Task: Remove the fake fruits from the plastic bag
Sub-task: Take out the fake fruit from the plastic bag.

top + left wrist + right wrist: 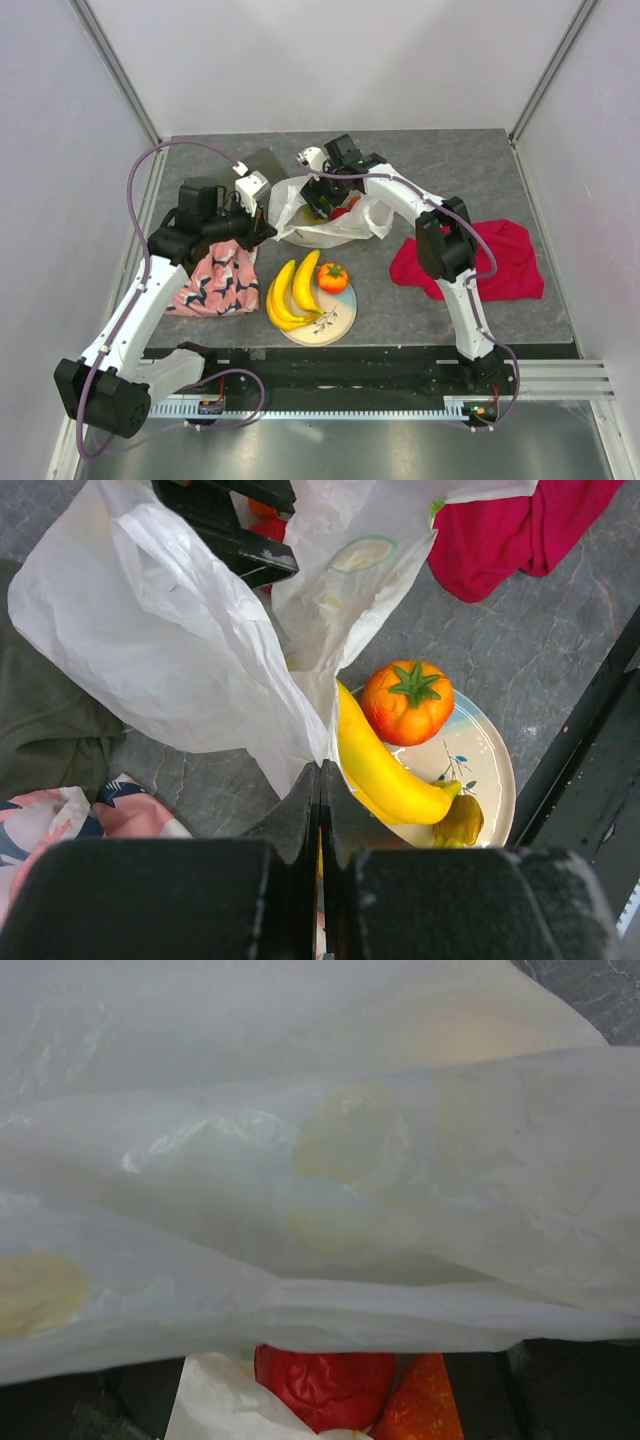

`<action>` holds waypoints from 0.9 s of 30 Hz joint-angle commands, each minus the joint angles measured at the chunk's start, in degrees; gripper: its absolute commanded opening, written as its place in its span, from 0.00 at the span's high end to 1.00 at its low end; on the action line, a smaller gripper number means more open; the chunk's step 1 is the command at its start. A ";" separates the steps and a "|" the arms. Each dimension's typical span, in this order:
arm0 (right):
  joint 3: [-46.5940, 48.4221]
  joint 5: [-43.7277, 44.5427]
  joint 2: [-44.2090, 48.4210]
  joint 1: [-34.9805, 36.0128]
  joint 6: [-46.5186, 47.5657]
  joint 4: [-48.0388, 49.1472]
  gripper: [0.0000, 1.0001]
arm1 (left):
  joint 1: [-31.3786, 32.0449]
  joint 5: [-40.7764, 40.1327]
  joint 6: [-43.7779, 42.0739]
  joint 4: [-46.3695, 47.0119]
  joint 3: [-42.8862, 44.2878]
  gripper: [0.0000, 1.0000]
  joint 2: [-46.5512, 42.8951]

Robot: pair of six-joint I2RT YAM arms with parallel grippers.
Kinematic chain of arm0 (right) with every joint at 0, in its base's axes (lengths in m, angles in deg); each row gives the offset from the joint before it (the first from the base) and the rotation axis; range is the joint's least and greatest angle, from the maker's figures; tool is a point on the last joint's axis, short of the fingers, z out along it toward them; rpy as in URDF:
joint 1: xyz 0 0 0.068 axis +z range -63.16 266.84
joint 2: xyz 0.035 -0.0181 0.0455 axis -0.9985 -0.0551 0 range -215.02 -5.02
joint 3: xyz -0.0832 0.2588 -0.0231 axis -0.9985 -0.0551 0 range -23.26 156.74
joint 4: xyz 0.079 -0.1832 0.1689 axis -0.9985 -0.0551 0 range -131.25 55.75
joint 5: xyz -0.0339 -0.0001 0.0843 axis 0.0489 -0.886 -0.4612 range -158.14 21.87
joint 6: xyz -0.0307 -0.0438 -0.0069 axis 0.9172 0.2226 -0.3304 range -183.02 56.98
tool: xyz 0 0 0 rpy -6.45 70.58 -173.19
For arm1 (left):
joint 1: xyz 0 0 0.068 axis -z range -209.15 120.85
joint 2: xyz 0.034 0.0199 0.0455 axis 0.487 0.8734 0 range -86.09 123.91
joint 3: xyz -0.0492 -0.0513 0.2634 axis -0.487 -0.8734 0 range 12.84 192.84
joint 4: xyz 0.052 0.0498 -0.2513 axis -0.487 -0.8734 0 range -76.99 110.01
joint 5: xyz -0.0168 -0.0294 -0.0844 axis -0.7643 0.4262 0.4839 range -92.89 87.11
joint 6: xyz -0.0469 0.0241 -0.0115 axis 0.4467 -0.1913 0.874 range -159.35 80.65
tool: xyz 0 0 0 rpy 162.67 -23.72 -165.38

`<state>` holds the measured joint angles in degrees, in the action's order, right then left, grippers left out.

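Left wrist view: plastic bag (180,650) looked thin, crinkly, translucent white; left gripper (320,780) pinched its left edge. Right gripper (285,525) stood spread inside, over red and orange fake fruits (325,1385).

Left tool (319,780) clamped, right tool (323,200) spread

The plastic bag (150,630) is thin, crinkly and translucent; the bananas (295,292) glossy plastic; the red cloth (505,260) matt.

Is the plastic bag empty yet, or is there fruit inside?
Not empty: a red fruit and an orange one show inside the plastic bag.
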<state>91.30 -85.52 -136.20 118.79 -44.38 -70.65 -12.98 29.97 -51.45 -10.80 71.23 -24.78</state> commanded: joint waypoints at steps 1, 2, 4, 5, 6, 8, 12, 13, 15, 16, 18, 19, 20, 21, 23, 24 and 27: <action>5.13 1.47 -2.77 1.27 -2.64 1.42 0.02 | 0.18 -0.52 -1.35 -0.22 2.08 0.98 0.12; 5.49 1.74 -3.12 1.54 -2.64 1.51 0.02 | 0.18 -0.52 -1.35 -0.13 2.16 0.98 0.12; 6.11 2.79 -4.26 2.07 -2.64 1.86 0.02 | 0.18 -0.61 -1.35 -0.31 2.25 0.98 0.29; 6.37 4.80 -4.96 2.24 -2.72 1.95 0.02 | 0.18 -0.69 -1.35 -0.31 2.43 0.98 0.38; 6.64 5.69 -5.32 2.33 -2.99 1.95 0.02 | 0.18 -0.78 -1.35 -0.31 2.43 0.98 0.47; 6.81 7.01 -5.67 2.42 -3.16 1.95 0.08 | 0.10 -0.78 -1.26 -0.22 2.69 0.98 0.99; 5.94 7.55 -5.15 2.25 -2.81 2.13 0.25 | 0.10 -0.96 -0.30 0.83 2.87 0.98 1.78; 5.15 7.11 -4.80 2.07 -2.73 2.13 0.30 | 0.18 -0.96 -0.21 1.10 2.96 0.99 1.87; 4.01 6.06 -2.52 1.89 -2.90 2.83 0.42 | 0.18 -1.48 0.23 1.54 3.04 0.98 2.40; 2.78 5.70 -1.46 1.72 -2.90 2.92 0.45 | 0.18 -1.66 0.41 1.89 3.22 0.98 2.58; 1.37 4.13 2.84 1.63 -2.64 3.79 0.51 | 0.18 -2.36 0.58 2.42 3.31 0.98 3.10; -0.20 3.42 4.59 1.63 -2.55 3.97 0.52 | 0.10 -2.80 0.58 2.94 3.57 0.98 3.45; -1.00 2.89 8.18 1.63 -2.38 4.67 0.55 | 0.10 -3.50 0.58 3.21 3.57 0.99 3.72; -1.79 2.10 10.04 1.54 -2.20 4.59 0.55 | 0.10 -3.85 0.50 3.47 3.66 0.99 3.89; -4.25 0.16 15.47 1.45 -1.93 4.67 0.57 | 0.10 -4.30 -0.11 4.17 3.92 0.98 4.33; -6.00 -0.19 17.25 1.37 -1.67 4.67 0.57 | 0.10 -4.47 -0.47 4.26 4.01 0.98 4.51; -9.69 -1.77 24.02 1.37 -1.14 3.54 0.57 | 0.10 -5.44 -1.61 5.05 4.54 0.98 5.12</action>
<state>84.11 -83.49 -123.89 120.08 -46.57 -68.66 -12.98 26.60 -51.43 -9.21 72.98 -20.14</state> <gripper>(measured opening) 0.677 0.022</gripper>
